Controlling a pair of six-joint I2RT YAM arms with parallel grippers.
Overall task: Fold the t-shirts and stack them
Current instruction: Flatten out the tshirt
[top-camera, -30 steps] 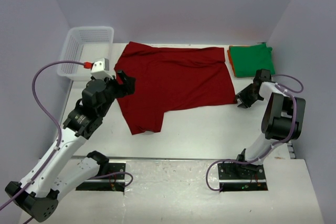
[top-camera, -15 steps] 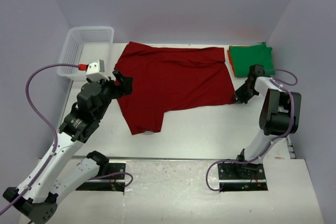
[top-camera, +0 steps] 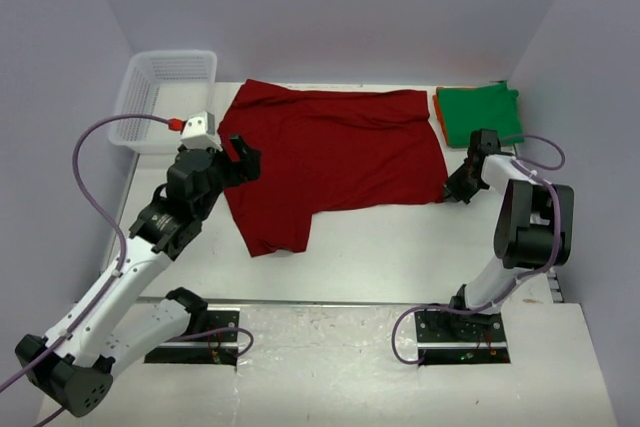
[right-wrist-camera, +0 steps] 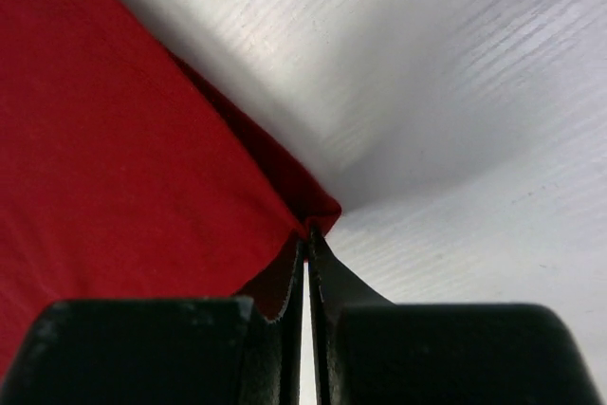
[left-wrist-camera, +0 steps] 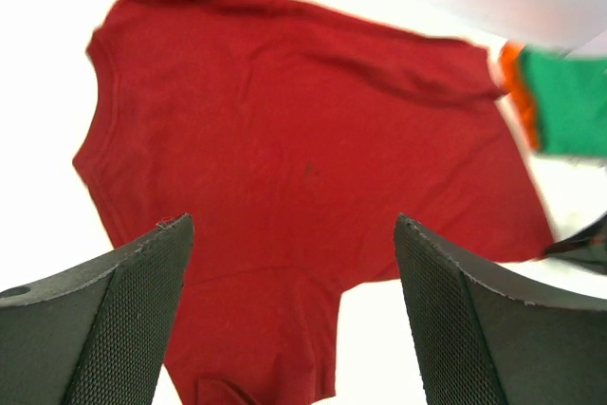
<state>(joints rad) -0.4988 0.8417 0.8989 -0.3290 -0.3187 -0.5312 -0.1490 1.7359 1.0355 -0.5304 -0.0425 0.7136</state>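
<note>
The dark red t-shirt (top-camera: 335, 157) lies spread across the middle and far part of the white table (top-camera: 400, 247). It is mostly flat, with a long crease running along its far edge and one narrower part reaching toward the near side at the left. The right gripper (top-camera: 452, 190) is at the shirt's near right corner, low against the table. In the right wrist view its two fingers are pressed together with only a hairline between them, and the very tip of that red corner is pinched there, the cloth puckered up to a small peak just beyond the fingertips. The left gripper (top-camera: 245, 157) hangs above the shirt's left edge with its jaws spread wide and nothing between them. In the left wrist view the red cloth fills the space between the two dark textured fingers (left-wrist-camera: 133, 310), clearly below them and apart from them. At the far right of the table, just beyond the right gripper, a folded bright green t-shirt (top-camera: 482, 114) rests on top of an orange t-shirt (left-wrist-camera: 517, 82), of which only a thin strip shows along the green one's left side. This pile sits just right of the red shirt. A white plastic mesh basket (top-camera: 140, 107) stands at the far left corner, beside the left arm.
</note>
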